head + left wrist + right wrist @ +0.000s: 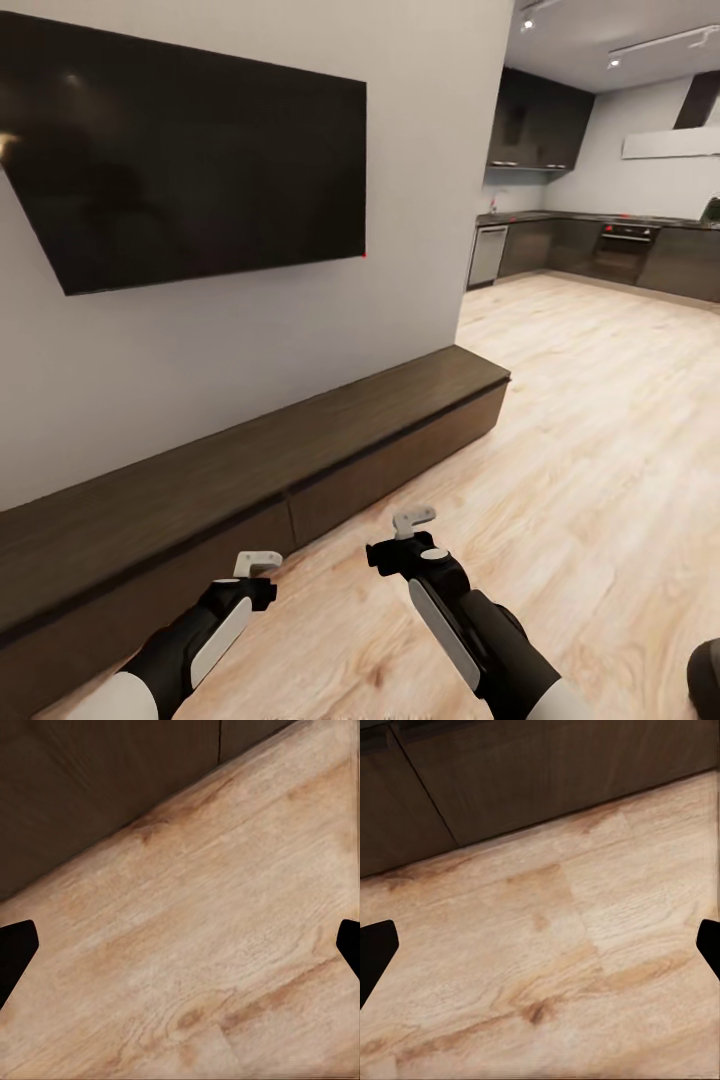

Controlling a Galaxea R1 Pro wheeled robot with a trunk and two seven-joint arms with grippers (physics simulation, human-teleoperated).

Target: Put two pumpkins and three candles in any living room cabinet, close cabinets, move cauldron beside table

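The cabinet [300,455] is a long, low, dark brown unit running along the grey wall under a big black TV, with all its fronts shut. Both my arms reach out over the wood floor just in front of it. My left gripper [258,566] is open and empty, and in the left wrist view it [180,945] hangs over bare floor near the cabinet front [90,780]. My right gripper [413,522] is also open and empty, and the right wrist view places it [540,945] above the floor below the cabinet's base [547,772]. The pumpkins, candles, cauldron and table are out of view.
The wall-mounted TV [190,150] hangs above the cabinet. Light wood floor [580,420] stretches right toward a dark kitchen [600,250] at the back. A dark rounded shape [706,680] pokes in at the lower right corner; I cannot tell what it is.
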